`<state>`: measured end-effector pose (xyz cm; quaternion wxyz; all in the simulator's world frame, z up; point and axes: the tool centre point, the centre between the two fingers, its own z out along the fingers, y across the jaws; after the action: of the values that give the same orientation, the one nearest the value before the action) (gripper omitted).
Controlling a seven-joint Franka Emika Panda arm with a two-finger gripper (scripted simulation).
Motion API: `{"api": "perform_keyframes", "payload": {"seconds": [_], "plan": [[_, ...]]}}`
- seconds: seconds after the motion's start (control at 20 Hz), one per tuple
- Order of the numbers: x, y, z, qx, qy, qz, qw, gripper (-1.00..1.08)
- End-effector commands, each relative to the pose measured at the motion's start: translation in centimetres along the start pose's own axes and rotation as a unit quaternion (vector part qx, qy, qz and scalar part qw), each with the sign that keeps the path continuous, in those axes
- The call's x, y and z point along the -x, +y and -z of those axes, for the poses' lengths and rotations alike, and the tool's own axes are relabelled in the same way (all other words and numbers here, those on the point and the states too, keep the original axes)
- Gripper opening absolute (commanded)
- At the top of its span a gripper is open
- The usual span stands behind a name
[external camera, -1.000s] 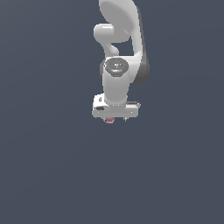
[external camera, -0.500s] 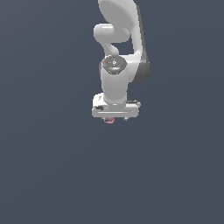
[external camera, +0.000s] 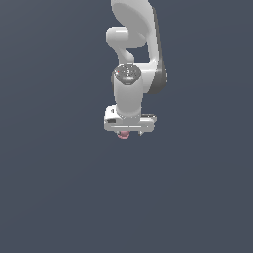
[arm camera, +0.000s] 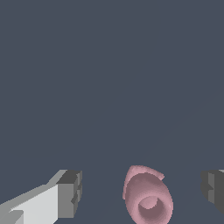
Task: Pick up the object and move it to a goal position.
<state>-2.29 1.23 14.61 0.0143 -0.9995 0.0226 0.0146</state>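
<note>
Here, the pincer (arm camera: 142, 194) hangs with its fingers (arm camera: 70, 192) spread apart, not touching the dusty-pink ring-like lump (arm camera: 148, 197), which lies on the tabletop (arm camera: 109, 78) between them, hollow end facing the wrist camera.

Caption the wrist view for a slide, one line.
Open gripper straddling the pink ring-like object, fingers apart from it on both sides.

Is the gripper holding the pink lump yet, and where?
No. The gripper is open; the pink lump sits between its fingers, touching neither.
</note>
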Motion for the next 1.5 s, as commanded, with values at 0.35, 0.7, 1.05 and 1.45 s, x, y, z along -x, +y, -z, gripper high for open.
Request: {"api": "perform_keyframes", "payload": {"seconds": [0.35, 0.7, 1.05, 1.45], "plan": [[3.8, 1.6, -3.0, 0.007, 0.007, -0.058, 0.9983, 1.0], [7.0, 2.7, -4.9, 0.01, 0.013, -0.102, 0.9947, 1.0], [8.6, 3.3, -5.7, 0.012, 0.016, -0.123, 0.9922, 1.0], [8.7, 3.3, -6.3, 0.012, 0.016, -0.123, 0.9922, 1.0]]}}
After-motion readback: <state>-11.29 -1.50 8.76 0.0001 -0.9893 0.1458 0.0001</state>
